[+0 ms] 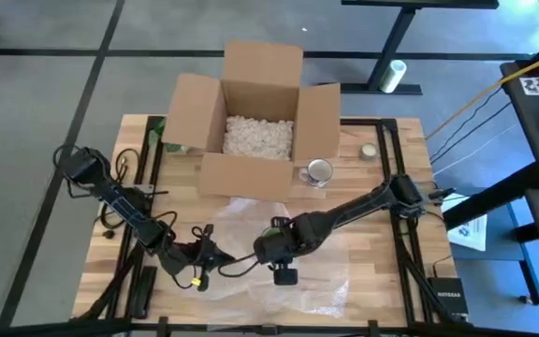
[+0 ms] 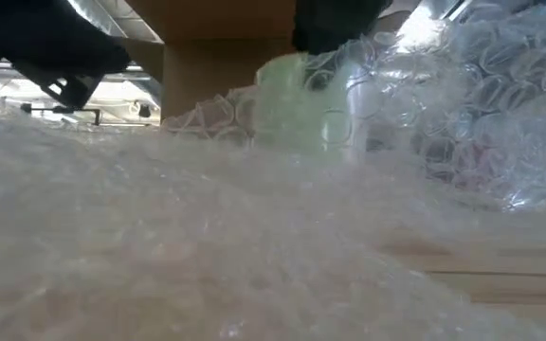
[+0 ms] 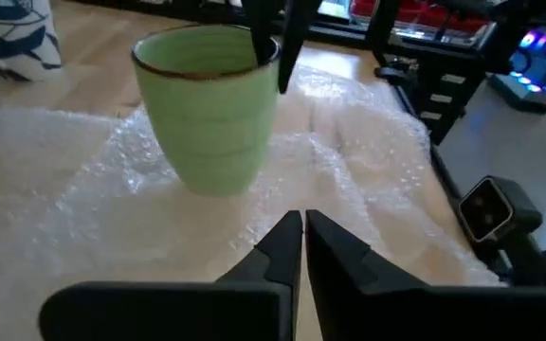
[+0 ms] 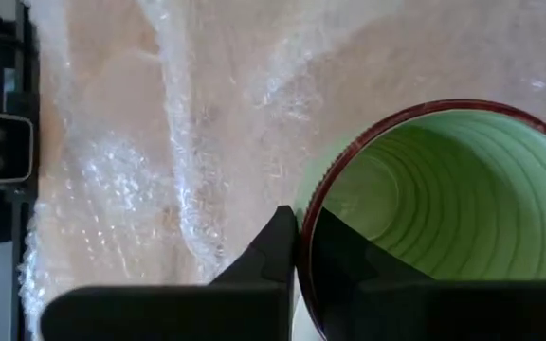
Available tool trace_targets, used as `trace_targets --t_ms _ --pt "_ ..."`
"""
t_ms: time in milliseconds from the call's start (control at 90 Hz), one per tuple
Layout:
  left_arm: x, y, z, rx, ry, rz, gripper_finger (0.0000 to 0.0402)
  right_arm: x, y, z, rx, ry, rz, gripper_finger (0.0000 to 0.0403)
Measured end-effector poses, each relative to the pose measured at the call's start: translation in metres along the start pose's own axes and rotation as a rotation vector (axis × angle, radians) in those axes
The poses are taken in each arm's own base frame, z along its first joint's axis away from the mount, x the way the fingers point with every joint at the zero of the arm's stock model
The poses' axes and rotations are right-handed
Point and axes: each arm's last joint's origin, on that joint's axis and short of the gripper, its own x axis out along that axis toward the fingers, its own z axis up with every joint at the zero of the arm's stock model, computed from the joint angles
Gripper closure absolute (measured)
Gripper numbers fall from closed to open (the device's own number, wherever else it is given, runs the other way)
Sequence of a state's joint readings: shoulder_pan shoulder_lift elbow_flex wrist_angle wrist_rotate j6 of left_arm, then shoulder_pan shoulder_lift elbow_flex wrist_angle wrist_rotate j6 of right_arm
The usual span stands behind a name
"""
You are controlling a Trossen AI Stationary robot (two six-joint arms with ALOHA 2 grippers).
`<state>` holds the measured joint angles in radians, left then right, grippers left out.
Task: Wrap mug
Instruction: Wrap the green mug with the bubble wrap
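Note:
A pale green mug (image 3: 211,114) with a brown rim stands upright on a sheet of bubble wrap (image 1: 269,271) at the table's front middle. In the high view my right gripper (image 1: 284,255) hides it. That gripper (image 4: 300,227) is shut on the mug's rim and comes down from above. My left gripper (image 3: 301,232) is shut with nothing between its fingers. It hovers low over the wrap just left of the mug (image 2: 297,104). In the low view the bubble wrap (image 2: 254,237) fills the foreground. My right gripper pinches the mug's rim (image 4: 303,204) at one side, one finger inside the mug and one outside. The fingers (image 3: 271,43) point down from above. The mug stands upright with its base on the bubble wrap.
An open cardboard box (image 1: 251,122) with white packing filler stands at the far middle. A second, pale mug (image 1: 318,172) sits by its right front corner and a small round object (image 1: 368,150) lies farther right. Black frame rails (image 1: 396,215) run along the table's sides.

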<state>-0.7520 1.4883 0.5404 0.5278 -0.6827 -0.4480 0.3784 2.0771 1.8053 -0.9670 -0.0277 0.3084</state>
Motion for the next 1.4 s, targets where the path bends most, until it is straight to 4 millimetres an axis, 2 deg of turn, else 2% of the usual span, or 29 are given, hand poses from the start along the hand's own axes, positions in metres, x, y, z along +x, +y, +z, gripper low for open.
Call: trace_targets --t_ms 111,356,544,800,922,1078,1222,1400 --pt "0.0 -0.002 0.005 -0.019 -0.043 -0.019 0.0402 0.006 0.0 0.001 0.0 0.003 0.007 0.0383" --pt "-0.01 -0.001 0.022 -0.012 -0.093 -0.043 0.0402 0.006 0.002 0.007 0.052 -0.054 0.038 0.0347" --pt "-0.011 0.0 0.022 0.058 -0.09 -0.037 0.0402 0.005 0.004 0.008 0.097 -0.061 0.058 0.0327" --pt "-0.011 0.0 0.021 0.015 -0.077 -0.035 0.0402 0.0 0.012 0.012 0.084 -0.1 0.173 0.0324" --pt "-0.011 0.0 0.02 -0.019 -0.071 -0.034 0.0402 -0.015 0.018 0.009 0.049 -0.149 0.118 0.0324" --pt "-0.011 0.001 0.018 -0.049 -0.049 -0.026 0.0402 -0.048 0.028 -0.003 0.017 -0.224 -0.042 0.0324" --pt "-0.012 0.0 0.015 -0.065 -0.031 -0.03 0.0402 -0.077 0.038 -0.026 0.052 -0.231 -0.216 0.0324" --pt "-0.017 -0.005 0.012 -0.066 -0.023 -0.053 0.0402 -0.101 0.068 -0.061 0.112 -0.255 -0.335 0.0324"
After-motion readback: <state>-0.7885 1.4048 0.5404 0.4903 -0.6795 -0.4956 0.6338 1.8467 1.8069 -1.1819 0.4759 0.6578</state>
